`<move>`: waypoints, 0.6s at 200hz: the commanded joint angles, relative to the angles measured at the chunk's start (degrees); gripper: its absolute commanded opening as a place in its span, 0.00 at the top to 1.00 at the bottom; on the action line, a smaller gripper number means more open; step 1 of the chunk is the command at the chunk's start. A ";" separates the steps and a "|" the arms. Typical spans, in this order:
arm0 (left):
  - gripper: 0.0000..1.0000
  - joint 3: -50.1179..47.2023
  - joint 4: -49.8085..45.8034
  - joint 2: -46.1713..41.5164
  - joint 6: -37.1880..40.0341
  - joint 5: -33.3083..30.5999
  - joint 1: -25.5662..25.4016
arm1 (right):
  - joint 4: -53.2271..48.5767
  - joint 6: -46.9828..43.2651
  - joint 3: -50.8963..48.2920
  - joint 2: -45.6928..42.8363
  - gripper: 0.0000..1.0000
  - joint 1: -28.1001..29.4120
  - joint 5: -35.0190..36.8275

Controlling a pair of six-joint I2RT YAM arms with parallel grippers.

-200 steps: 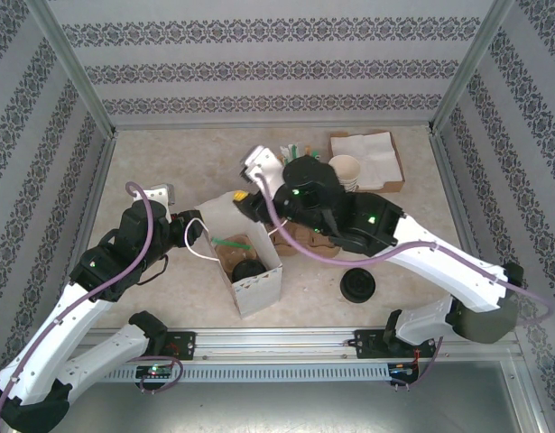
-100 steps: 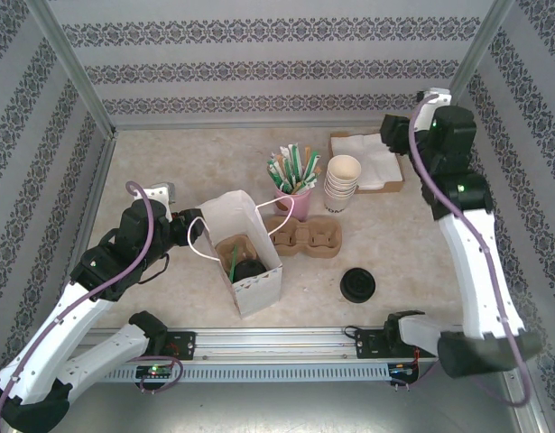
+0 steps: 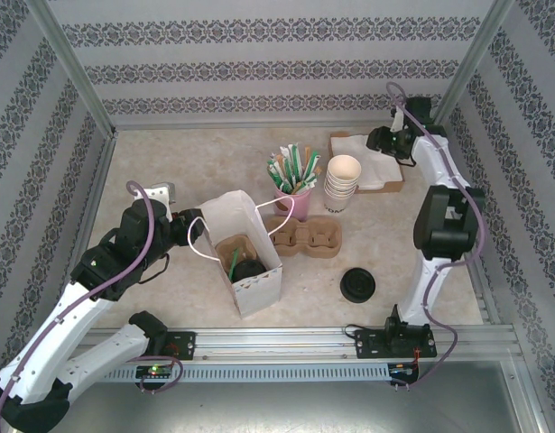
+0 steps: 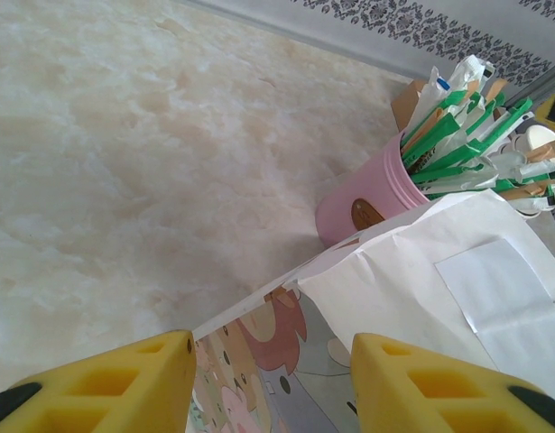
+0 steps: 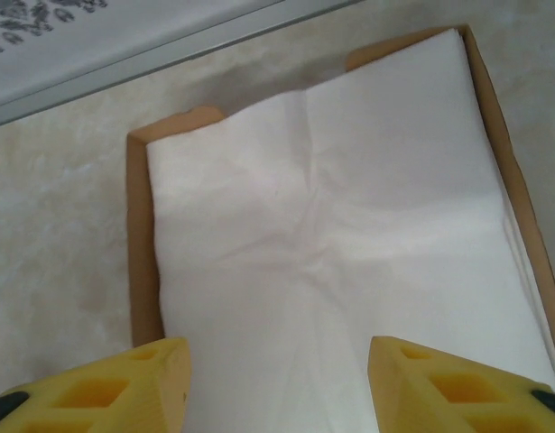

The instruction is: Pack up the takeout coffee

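Small dark takeaway coffee cup with black lid [image 3: 248, 269] inside the open white paper bag [image 3: 262, 290], left gripper [image 4: 272, 354] near it at the bag's rim, jaws half apart, rim between them and not pinched, right gripper [image 5: 277, 356] well apart from the cup, over white napkins [image 5: 331, 225], jaws apart, holding nothing.

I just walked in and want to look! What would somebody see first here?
A white paper bag stands open in the middle, with the dark takeout coffee down inside it. Just behind, a pink cup bristles with green and white sticks. At the far right, the right gripper hovers open over white napkins.
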 commanded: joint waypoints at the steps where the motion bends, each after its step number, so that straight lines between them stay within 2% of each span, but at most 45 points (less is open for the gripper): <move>1: 0.50 0.39 -1.79 -0.73 -0.21 -0.73 0.20 | -3.41 -1.60 7.50 4.18 0.45 0.49 2.97; 50: 0.50 0.63 -2.37 -0.73 -0.26 -1.65 0.18 | -7.13 -1.43 15.69 13.27 0.46 1.62 9.17; 120: 0.50 1.26 -2.34 0.46 -0.11 -1.95 0.24 | -8.57 0.04 19.47 20.08 0.49 3.33 9.09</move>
